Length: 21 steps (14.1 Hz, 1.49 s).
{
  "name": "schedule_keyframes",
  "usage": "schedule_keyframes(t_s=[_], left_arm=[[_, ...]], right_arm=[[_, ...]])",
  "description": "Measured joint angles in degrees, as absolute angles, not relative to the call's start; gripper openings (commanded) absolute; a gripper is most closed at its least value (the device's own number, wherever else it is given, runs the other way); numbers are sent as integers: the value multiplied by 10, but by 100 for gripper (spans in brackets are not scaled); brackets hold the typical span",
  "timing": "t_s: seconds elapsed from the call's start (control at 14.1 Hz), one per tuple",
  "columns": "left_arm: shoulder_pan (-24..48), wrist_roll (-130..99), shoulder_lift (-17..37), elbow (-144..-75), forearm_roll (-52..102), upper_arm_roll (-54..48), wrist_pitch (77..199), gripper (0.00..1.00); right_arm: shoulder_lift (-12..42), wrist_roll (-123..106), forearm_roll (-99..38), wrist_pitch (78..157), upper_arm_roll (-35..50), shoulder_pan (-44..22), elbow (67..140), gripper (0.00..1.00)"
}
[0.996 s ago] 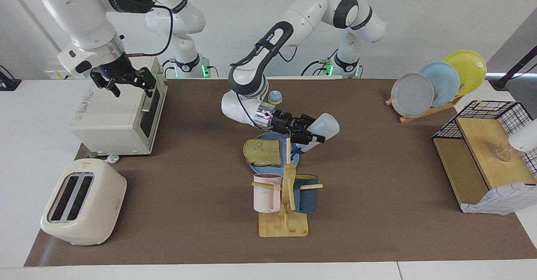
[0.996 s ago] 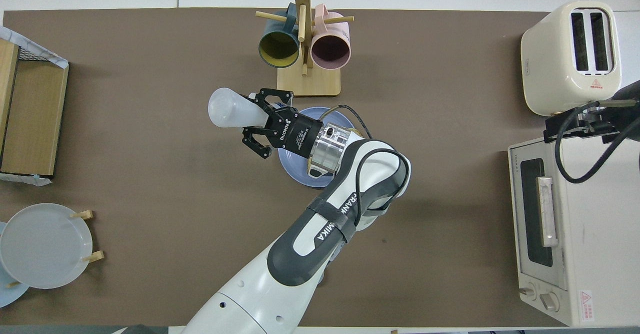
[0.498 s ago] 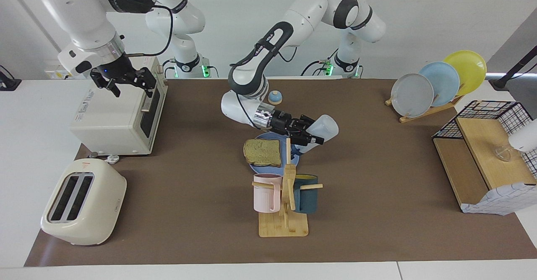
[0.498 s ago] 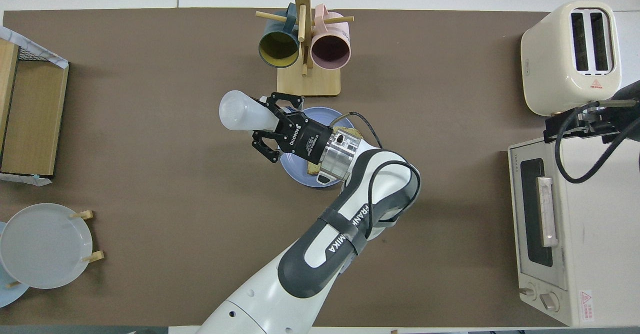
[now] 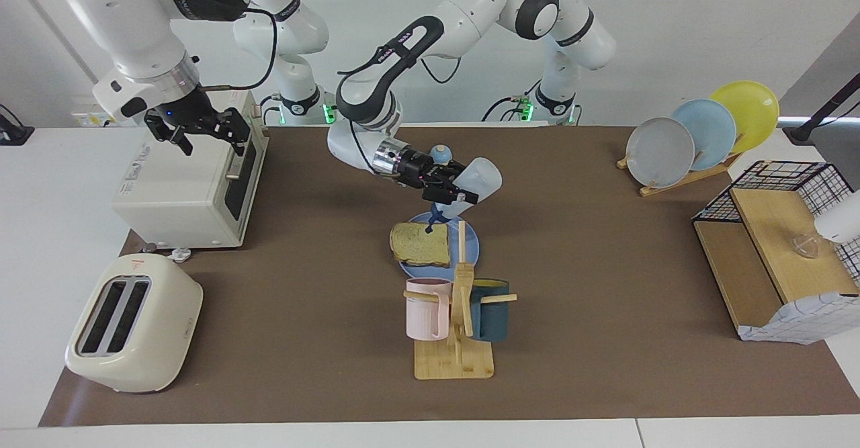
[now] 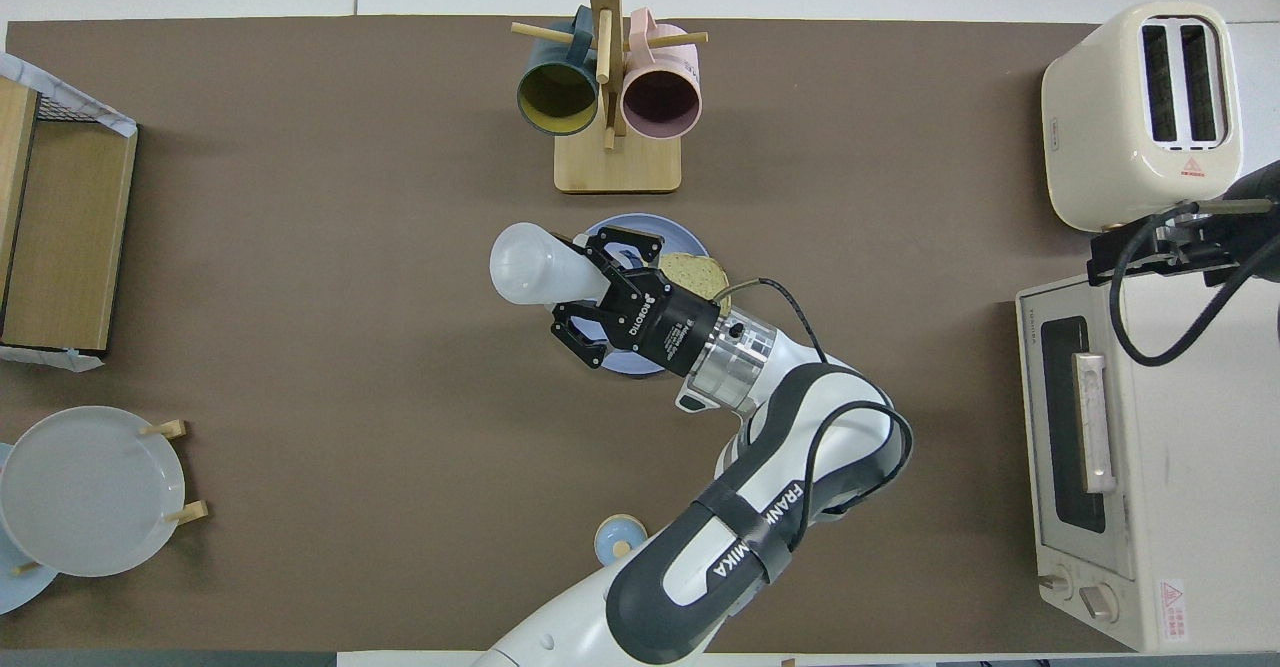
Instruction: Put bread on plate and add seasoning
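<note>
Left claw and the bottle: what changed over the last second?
The left claw, shut on the seasoning bottle, swung level from the plate's edge toward the right arm's end, bringing the bottle's cap down over the bread. Its grip did not change. The bread and plate stayed put, and the right claw waits open over the toaster oven.
</note>
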<state>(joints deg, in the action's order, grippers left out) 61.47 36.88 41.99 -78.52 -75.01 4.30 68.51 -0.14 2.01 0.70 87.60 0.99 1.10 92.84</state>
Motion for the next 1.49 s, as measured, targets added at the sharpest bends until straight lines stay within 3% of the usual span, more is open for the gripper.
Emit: schedule_keyframes(t_s=[0.43,1.14,1.49], left_arm=[[517,369,424,-785,-759,46,738,0],[599,336,421,-780,-698,38,722,0],[595,323,357,-765,-629,42,722,0]], right_arm=[[-1,20,7,876,10,11,928,100],[-1,20,7,876,10,11,928,100],[-1,20,7,876,10,11,928,100]])
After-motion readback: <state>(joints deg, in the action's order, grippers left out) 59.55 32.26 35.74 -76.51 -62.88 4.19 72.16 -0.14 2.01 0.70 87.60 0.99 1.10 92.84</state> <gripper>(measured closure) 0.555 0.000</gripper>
